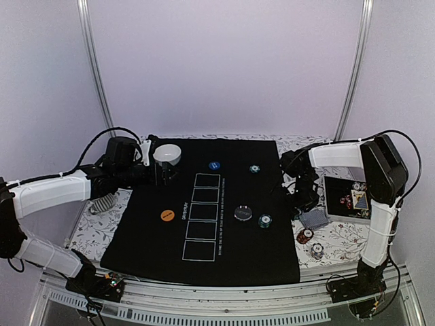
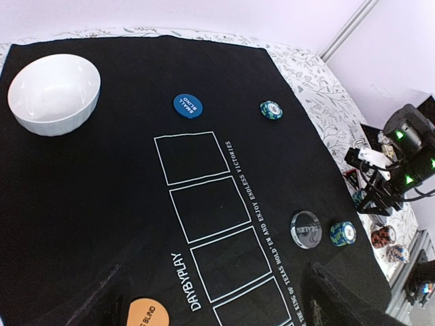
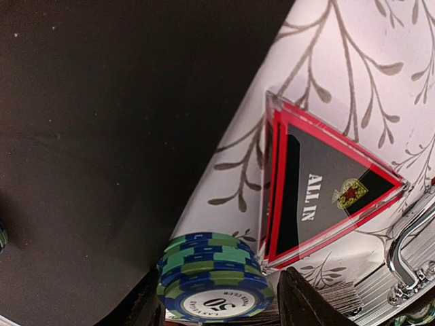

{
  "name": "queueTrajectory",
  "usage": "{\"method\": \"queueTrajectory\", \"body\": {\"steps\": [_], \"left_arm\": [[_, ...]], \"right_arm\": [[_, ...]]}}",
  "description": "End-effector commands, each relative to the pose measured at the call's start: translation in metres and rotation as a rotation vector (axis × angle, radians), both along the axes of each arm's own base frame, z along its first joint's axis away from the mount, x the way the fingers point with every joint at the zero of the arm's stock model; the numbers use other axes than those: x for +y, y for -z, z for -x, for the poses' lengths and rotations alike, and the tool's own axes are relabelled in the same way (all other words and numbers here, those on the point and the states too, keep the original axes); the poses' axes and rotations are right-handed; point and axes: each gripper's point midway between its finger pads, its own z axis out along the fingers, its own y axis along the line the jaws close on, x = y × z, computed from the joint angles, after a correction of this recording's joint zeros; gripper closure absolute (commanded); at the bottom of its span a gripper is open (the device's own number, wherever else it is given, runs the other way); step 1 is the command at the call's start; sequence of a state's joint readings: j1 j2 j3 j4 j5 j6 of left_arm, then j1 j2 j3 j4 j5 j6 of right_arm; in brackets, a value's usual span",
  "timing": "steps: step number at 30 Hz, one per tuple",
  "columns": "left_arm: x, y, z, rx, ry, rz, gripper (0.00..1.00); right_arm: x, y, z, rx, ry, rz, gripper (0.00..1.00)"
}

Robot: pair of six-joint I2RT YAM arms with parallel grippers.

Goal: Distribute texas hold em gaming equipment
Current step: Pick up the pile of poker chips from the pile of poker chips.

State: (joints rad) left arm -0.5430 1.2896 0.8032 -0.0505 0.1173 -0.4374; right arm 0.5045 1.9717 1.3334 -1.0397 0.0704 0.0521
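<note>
Texas hold em gaming equipment lay partly on the black mat [image 1: 149,238] and partly off it, on the right side of the floral worktop [image 1: 343,238]. On the mat I saw a blue disc [image 1: 215,165], an orange disc [image 1: 168,215] and a dark disc [image 1: 243,213]. One teal chip stack [image 1: 254,168] sat near the blue disc, and a second teal chip stack [image 1: 264,221] just beside the dark one.

Off the mat lay a deck of cards [image 1: 315,219] and a red chip stack [image 1: 306,235]. My right end effector [image 3: 216,302] straddled a blue-green chip stack [image 3: 214,272] standing on the worktop just beside the mat's edge. An "ALL IN" triangle [image 3: 326,197] lay right next to it. I could not tell whether the fingers pinched the stack.

My left end effector [image 1: 165,178] hung wide open and empty near the white bowl [image 1: 167,155].
</note>
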Motion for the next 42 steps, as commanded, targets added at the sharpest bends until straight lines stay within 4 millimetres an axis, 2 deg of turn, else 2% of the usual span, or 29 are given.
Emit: {"method": "queueTrajectory", "body": {"steps": [1,6,13,21,24,25,30,38,42], "left_arm": [[0.001,0.006,0.002,0.003,0.002,-0.022,0.12],[0.001,0.007,0.001,0.005,0.003,-0.023,0.12],[0.002,0.007,0.001,0.005,0.001,-0.026,0.12],[0.003,0.006,0.002,0.004,-0.001,-0.029,0.12],[0.003,0.006,0.002,0.003,-0.002,-0.031,0.11],[0.003,0.007,0.002,0.002,-0.003,-0.032,0.12],[0.003,0.007,0.001,0.005,-0.002,-0.030,0.11],[0.004,0.006,0.001,0.001,-0.007,-0.031,0.11],[0.002,0.004,0.002,0.000,0.004,-0.025,0.13]], "right_arm": [[0.003,0.012,0.005,0.024,-0.027,0.026,0.42],[0.011,0.020,0.007,0.039,-0.043,0.006,0.44],[0.016,0.026,0.004,0.030,-0.051,-0.021,0.52],[0.008,0.025,-0.002,-0.008,-0.060,0.018,0.72],[0.007,0.014,-0.008,-0.045,-0.054,0.027,0.80],[0.008,0.008,-0.011,-0.063,-0.053,0.018,0.85],[0.017,-0.028,-0.025,-0.149,-0.045,-0.032,0.95],[0.019,-0.063,-0.033,-0.211,-0.046,-0.050,0.97],[0.032,-0.091,-0.040,-0.269,-0.060,-0.102,0.97]]}}
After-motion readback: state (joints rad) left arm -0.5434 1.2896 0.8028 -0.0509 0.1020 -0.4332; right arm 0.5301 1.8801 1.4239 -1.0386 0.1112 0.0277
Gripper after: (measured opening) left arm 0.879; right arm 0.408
